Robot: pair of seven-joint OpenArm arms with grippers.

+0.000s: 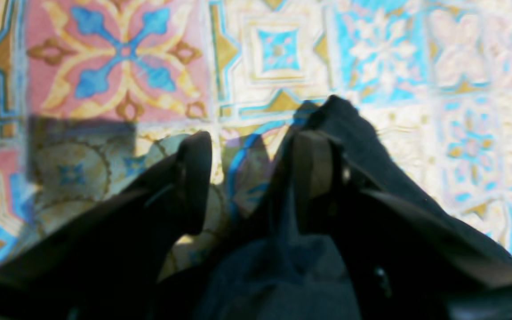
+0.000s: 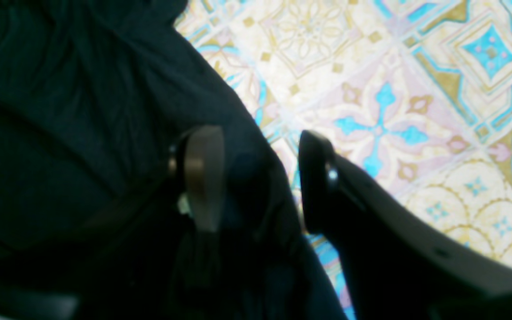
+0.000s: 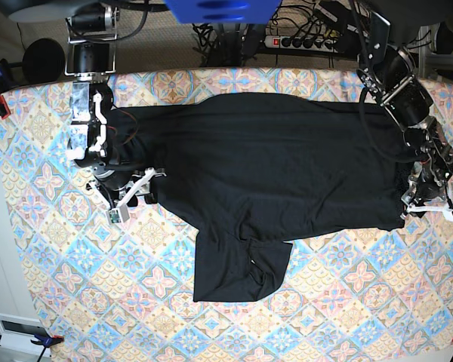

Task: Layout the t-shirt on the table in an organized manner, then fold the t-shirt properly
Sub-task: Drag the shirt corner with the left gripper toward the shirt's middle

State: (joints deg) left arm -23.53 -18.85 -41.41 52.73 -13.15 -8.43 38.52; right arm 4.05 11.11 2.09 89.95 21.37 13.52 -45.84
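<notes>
Two hands are down at opposite ends of the t-shirt (image 3: 279, 170), which lies spread across the far half of the table (image 3: 53, 249), one sleeve flopped out toward the near side with its end folded and rumpled; the left hand (image 1: 249, 166) sits at one side edge of the black cloth, its fingers apart, and from its own wrist view a fold of the t-shirt (image 1: 362, 146) rises just outside one finger and bunches low beneath the hand, while tiled cloth shows in the gap between the fingertips, so I cannot tell whether any fabric is actually caught there; the right hand (image 2: 260, 178) is at the other side edge, fingers likewise apart; one finger (image 2: 202, 175) lies over the t-shirt (image 2: 69, 124) and the other finger (image 2: 316, 178) stands over the bare table (image 2: 416, 89), with the cloth's edge running up between them; in the base view the right hand (image 3: 132, 197) is at the collar end, tilted outward, and the left hand (image 3: 423, 204) is just beside the opposite edge of the shirt; a power strip (image 3: 306, 41) and cables lie at the table's near left corner.
</notes>
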